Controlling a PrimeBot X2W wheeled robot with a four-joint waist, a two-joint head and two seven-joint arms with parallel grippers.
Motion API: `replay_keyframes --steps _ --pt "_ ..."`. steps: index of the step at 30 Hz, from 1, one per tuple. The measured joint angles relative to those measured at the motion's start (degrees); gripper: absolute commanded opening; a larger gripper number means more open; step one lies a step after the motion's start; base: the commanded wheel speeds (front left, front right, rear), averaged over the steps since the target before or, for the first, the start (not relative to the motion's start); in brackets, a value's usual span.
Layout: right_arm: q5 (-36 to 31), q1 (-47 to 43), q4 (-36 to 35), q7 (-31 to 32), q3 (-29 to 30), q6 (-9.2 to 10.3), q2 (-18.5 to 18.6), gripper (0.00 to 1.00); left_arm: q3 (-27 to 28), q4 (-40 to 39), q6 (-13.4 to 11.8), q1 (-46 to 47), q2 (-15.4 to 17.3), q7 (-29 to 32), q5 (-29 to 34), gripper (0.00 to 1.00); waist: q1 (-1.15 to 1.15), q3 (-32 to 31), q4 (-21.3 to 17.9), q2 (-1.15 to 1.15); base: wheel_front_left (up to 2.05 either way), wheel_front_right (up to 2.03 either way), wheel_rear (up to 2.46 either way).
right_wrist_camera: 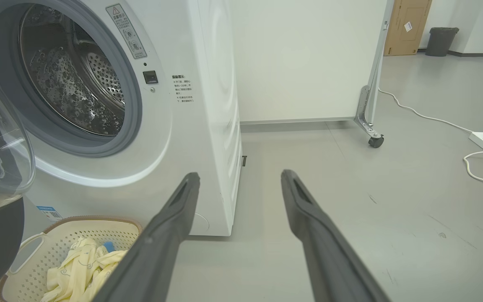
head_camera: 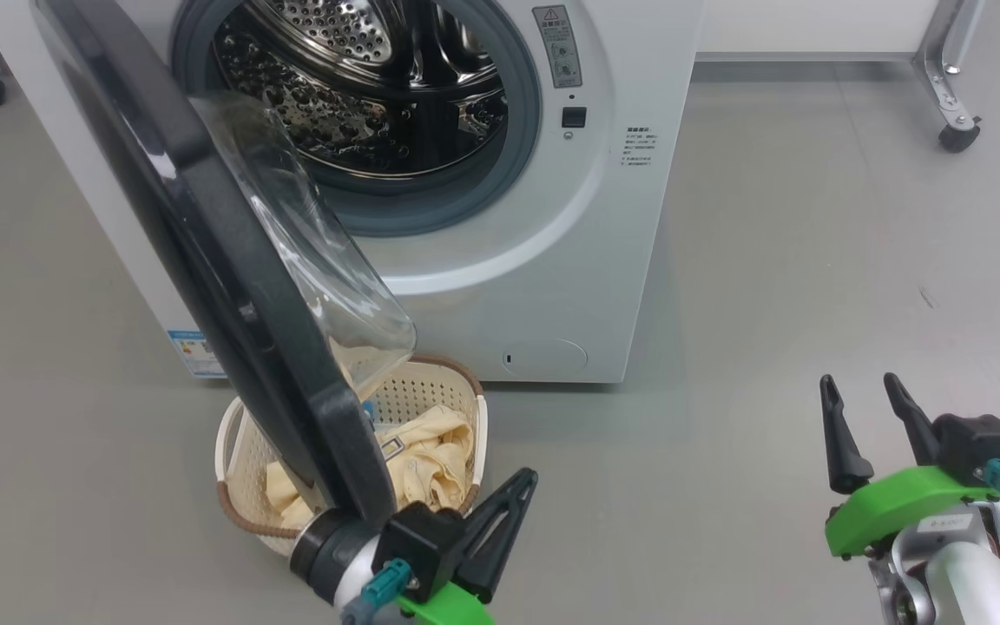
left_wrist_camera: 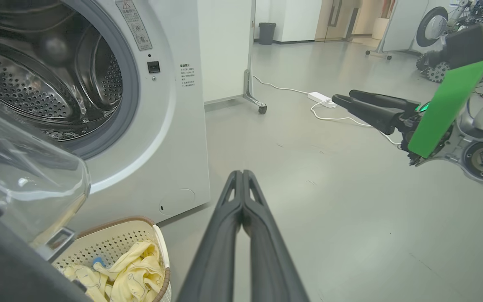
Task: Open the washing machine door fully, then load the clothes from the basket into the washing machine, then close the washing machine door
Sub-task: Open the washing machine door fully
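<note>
Left gripper (head_camera: 524, 477) pressed together just beside the washing machine door's (head_camera: 231, 260) lower rim, right gripper (head_camera: 860, 382) spread and idle, I judge door-opening unfinished: it overhangs the basket (head_camera: 417, 391) of clothes (head_camera: 430, 451), so next I swing it wider.

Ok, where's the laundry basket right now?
In the head view the basket stands on the floor at lower left, in front of the washing machine and partly behind the open door, with the clothes inside.
</note>
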State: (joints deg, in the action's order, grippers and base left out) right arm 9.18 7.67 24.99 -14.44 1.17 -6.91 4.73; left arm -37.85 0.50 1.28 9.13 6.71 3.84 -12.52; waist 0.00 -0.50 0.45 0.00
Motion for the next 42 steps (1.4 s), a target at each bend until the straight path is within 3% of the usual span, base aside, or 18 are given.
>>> replay_keyframes --steps 23,31,42 --pt "0.3 0.0 0.0 0.0 -0.6 0.0 0.1 1.0 8.2 4.6 -6.0 2.7 -0.1 -5.1 -1.8 0.0 0.0 0.2 0.1 0.0 0.0 0.0 0.0" --pt "0.4 0.0 0.1 0.0 -1.0 0.0 0.2 1.0 8.9 5.5 -7.9 2.8 -0.4 -5.1 -2.5 0.0 0.0 0.1 0.3 0.0 0.0 0.0 0.0" --pt "0.5 0.0 0.1 0.0 -1.1 0.0 0.2 1.0 8.6 4.9 -8.6 2.8 -0.4 -4.4 -2.4 0.0 0.0 -0.3 2.4 0.0 0.0 0.0 0.0"
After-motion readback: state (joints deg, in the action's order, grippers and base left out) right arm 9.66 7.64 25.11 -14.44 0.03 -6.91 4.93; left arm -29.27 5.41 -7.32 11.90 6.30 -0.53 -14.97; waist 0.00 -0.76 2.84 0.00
